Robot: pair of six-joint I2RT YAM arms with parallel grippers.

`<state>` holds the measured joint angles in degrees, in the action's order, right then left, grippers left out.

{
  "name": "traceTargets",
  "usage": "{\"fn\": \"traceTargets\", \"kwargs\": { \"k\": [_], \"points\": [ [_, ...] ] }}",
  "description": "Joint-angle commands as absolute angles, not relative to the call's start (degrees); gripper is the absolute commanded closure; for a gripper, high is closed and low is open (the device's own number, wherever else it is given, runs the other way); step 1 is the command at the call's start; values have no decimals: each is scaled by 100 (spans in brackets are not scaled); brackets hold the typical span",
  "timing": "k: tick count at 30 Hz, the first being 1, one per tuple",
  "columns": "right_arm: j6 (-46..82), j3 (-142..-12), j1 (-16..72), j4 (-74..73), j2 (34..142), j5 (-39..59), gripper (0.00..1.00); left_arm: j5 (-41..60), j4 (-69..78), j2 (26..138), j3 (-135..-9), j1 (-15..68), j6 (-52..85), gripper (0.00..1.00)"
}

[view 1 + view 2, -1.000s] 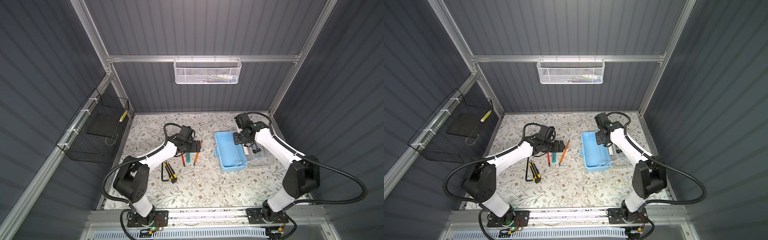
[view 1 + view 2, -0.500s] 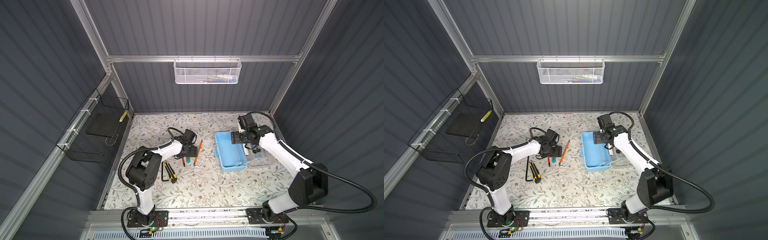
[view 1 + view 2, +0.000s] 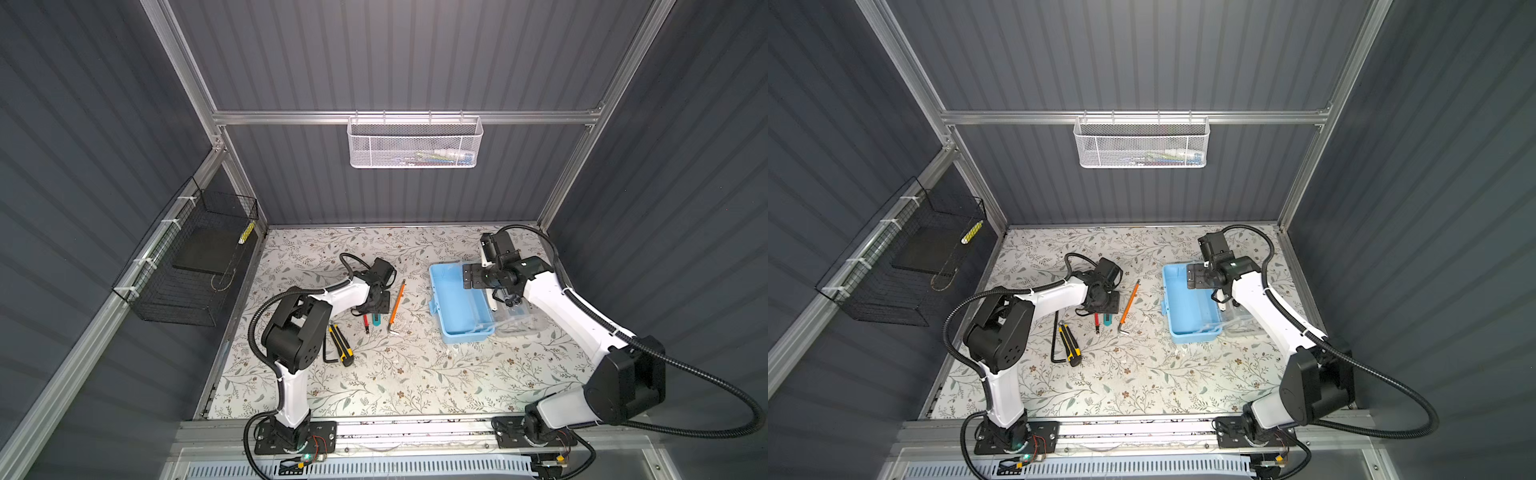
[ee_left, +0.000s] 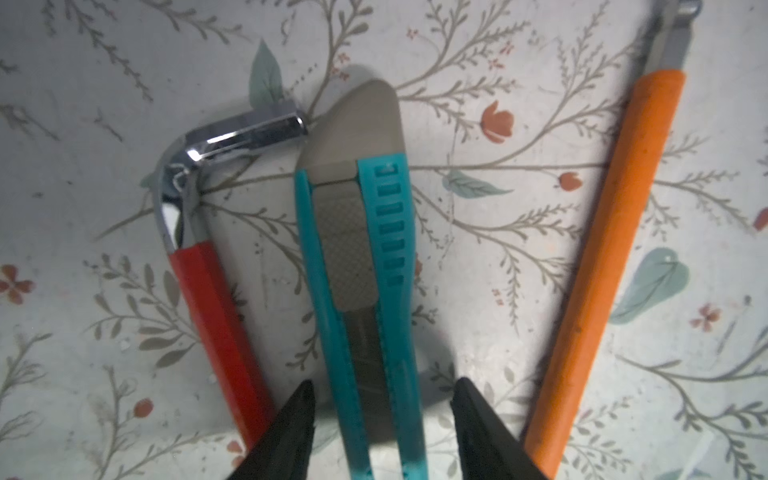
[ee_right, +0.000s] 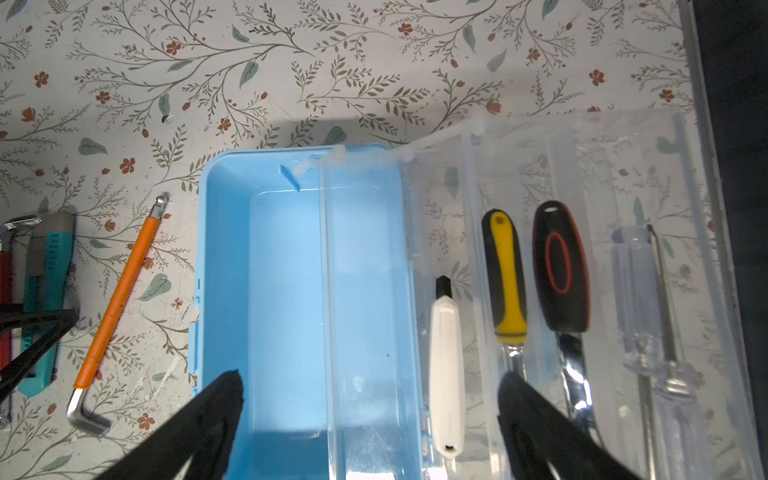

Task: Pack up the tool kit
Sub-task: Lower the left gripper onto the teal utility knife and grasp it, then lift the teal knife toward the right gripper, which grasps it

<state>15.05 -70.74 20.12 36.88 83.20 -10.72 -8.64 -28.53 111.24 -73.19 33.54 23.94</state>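
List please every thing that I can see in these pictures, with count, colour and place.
box: 1, light blue, open, table right.
lid: 1, clear, beside box.
screwdrivers: 4, yellow-black, black-red, two clear, on lid.
white-handled tool: 1, white, on lid.
utility knives: 2, teal, yellow-black, table left.
hex keys: 3, red-handled, orange-handled, black, table left.
mesh basket: 1, white, hanging, back.
wire basket: 1, black, hanging, left.
left gripper: 1, black, open around teal knife.
right gripper: 1, black, open above box.
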Motion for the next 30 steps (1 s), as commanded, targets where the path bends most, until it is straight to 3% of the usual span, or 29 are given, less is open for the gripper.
{"fn": "traceTargets", "kwargs": {
  "k": [1, 8, 18, 30],
  "points": [
    [1603, -6904, 1960, 3567, 8184, -1141, 2, -1071, -3248, 11374, -7313, 3444, 2140, 53],
    [1770, -6807, 1909, 3457, 8168, -866, 1, -784, -3048, 11268, -7218, 3454, 2188, 74],
    [2101, -6794, 1924, 3363, 8170, -444, 1, -646, -2886, 10721, -7242, 3463, 2355, 76],
    [2922, -6897, 2017, 2895, 8639, 603, 22, -344, -2435, 10020, -7318, 3757, 2365, 76]
  ]
}}
